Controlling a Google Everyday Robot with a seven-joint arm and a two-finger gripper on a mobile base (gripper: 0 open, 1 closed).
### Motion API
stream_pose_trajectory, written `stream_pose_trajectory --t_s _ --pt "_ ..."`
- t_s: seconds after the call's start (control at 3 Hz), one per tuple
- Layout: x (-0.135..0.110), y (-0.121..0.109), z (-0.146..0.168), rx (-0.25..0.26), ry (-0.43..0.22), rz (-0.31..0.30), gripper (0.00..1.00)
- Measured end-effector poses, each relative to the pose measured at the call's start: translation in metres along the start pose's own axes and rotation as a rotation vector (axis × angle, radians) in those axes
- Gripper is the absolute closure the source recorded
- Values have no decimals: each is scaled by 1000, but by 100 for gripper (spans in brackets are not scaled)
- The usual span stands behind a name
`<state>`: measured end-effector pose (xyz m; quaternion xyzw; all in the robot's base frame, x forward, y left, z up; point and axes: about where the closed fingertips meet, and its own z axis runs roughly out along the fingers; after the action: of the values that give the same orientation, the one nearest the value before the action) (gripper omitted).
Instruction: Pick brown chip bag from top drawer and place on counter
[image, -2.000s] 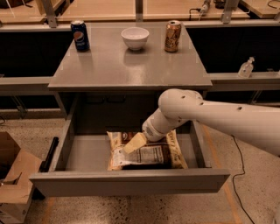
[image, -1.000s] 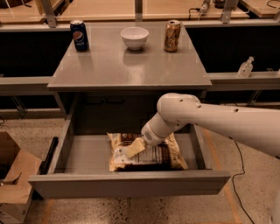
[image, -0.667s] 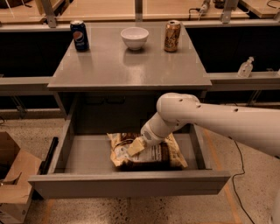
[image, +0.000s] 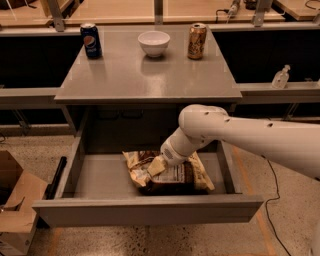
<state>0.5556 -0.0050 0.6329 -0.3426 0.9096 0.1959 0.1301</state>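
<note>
The brown chip bag (image: 175, 176) lies flat in the open top drawer (image: 100, 177), right of its middle, with the white label panel facing up. My gripper (image: 156, 166) reaches down from the white arm on the right and sits on the bag's left part, touching it. The grey counter (image: 150, 75) is above the drawer.
On the counter stand a blue soda can (image: 91, 40) at the back left, a white bowl (image: 154, 43) at the back middle and a brown can (image: 197, 41) at the back right. A cardboard box (image: 15, 205) sits on the floor at the left. A clear bottle (image: 281, 77) stands on the right shelf.
The gripper has pressed lower onto the bag's left part. The bag has shifted slightly and its left end looks a little lifted and crumpled.
</note>
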Motion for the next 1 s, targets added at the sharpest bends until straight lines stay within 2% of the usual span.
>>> stream_pose_trajectory --t_s 0.33,0.67,1.0 --pt "-5 3 -41 21 -60 -30 100" --pt "-26 15 -182 81 -259 -112 100" --pt "-36 16 -295 179 -417 -209 100"
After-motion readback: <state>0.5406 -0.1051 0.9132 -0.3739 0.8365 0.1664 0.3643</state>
